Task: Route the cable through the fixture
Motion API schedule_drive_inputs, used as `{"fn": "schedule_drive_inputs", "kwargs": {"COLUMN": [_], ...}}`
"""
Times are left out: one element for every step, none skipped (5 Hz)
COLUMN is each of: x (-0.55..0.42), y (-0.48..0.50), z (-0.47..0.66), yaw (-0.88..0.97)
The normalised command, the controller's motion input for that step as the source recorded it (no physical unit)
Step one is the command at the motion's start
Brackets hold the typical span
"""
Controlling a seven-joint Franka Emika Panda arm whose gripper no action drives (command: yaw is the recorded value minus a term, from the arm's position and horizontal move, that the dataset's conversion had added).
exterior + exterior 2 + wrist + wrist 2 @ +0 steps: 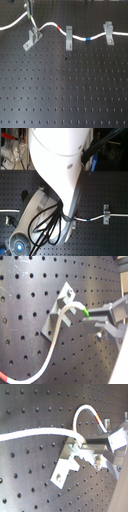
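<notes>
Gripping the cable (60,331) at its green band, the pincer (97,323) is clamped right beside the fixture (57,313) in the first wrist view. White cord arcs over the forked top there. In the first exterior view, the cable (50,25) runs on through two upright clips (69,37) across the perforated bench (65,90); the fixture (31,40) sits slanted towards the first exterior view's left.
</notes>
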Motion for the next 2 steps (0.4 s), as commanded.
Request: {"fn": "schedule_drive_inputs", "kwargs": {"x": [0.476, 0.102], "y": [-0.002, -0.144], "z": [0.09, 0.14], "yaw": [0.0, 0.03]}}
